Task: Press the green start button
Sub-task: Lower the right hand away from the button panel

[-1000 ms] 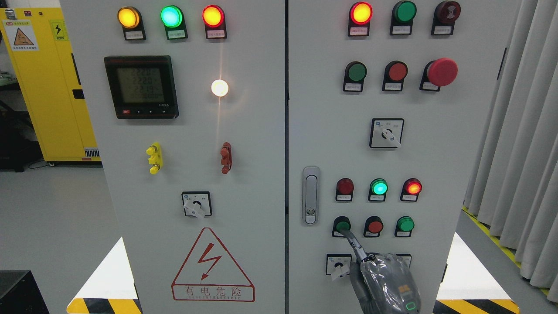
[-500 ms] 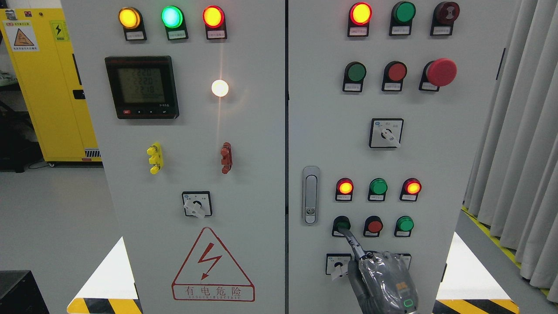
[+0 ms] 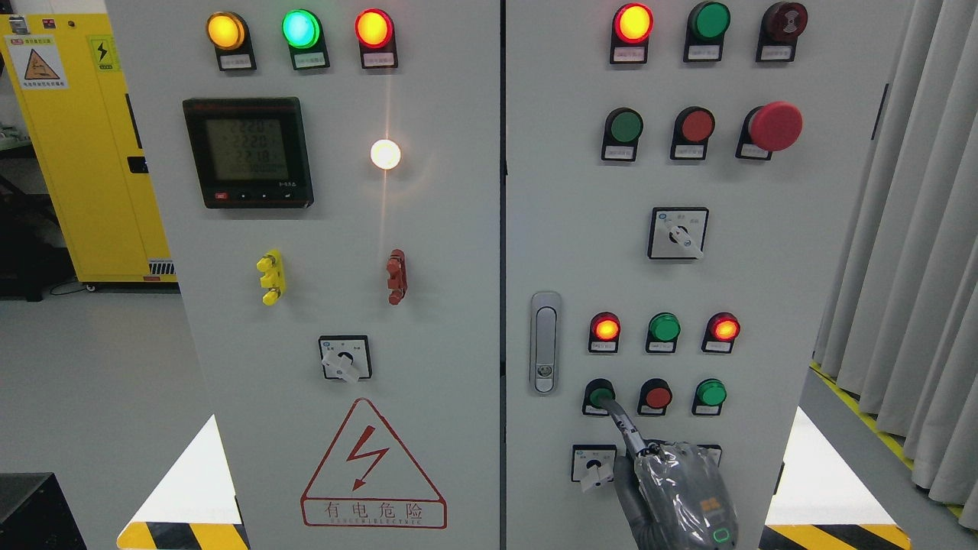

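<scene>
The green push button (image 3: pixel 598 395) is the left one of the bottom row of three on the right cabinet door (image 3: pixel 565 191). My right hand (image 3: pixel 680 489) comes up from the bottom edge, wrapped in clear plastic. Its index finger (image 3: pixel 623 426) is stretched out and its tip rests on the green button, covering the button's lower right. The other fingers are curled in. Above the button, the left red lamp (image 3: pixel 605 328) and the right red lamp (image 3: pixel 723 328) are lit, and the green lamp (image 3: pixel 664 328) between them is dark. The left arm does not show.
A red button (image 3: pixel 657 396) and another green button (image 3: pixel 710 393) sit right of the pressed one. A selector switch (image 3: pixel 594 464) is just left of the hand. A door latch (image 3: pixel 544 342), a red mushroom stop (image 3: pixel 775 126), curtains (image 3: pixel 909 229) at right and a yellow cabinet (image 3: pixel 84 145) at left also show.
The green lamp above the button row went dark and the left red lamp lit up. The hand and its finger stayed on the green button with only slight shifts.
</scene>
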Controlling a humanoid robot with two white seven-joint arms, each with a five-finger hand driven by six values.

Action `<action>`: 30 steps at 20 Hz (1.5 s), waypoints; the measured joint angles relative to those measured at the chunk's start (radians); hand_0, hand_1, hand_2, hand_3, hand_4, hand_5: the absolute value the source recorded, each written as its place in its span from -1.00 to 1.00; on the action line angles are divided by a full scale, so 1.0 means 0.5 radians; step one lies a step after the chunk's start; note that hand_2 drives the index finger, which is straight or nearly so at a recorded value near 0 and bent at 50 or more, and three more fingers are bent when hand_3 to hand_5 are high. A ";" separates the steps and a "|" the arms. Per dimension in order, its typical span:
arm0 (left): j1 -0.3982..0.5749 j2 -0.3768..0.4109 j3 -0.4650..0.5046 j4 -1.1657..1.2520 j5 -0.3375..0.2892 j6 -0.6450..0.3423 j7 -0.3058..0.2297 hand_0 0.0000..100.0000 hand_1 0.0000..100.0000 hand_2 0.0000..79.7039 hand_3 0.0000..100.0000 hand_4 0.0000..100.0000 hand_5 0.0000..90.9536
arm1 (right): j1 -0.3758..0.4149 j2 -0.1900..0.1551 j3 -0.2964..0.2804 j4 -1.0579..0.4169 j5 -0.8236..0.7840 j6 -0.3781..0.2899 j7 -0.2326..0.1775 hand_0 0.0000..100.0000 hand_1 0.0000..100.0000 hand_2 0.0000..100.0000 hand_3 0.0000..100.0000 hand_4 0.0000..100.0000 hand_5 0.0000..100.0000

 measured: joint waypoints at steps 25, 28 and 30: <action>0.000 0.000 0.000 0.000 0.000 0.000 0.000 -0.76 0.11 -1.00 -1.00 -1.00 -1.00 | 0.379 0.000 0.275 -0.310 -1.673 -0.034 0.024 -0.50 -0.62 -1.00 -0.97 -0.98 -1.00; 0.000 0.000 0.000 0.000 0.000 0.000 0.000 -0.76 0.11 -1.00 -1.00 -1.00 -1.00 | 0.399 0.000 0.298 -0.330 -1.782 -0.028 0.025 -0.52 -0.62 -1.00 -0.97 -0.99 -1.00; 0.000 0.000 0.000 0.000 0.000 0.000 0.000 -0.76 0.11 -1.00 -1.00 -1.00 -1.00 | 0.408 0.000 0.312 -0.341 -1.830 -0.024 0.025 -0.53 -0.59 -1.00 -0.97 -0.99 -1.00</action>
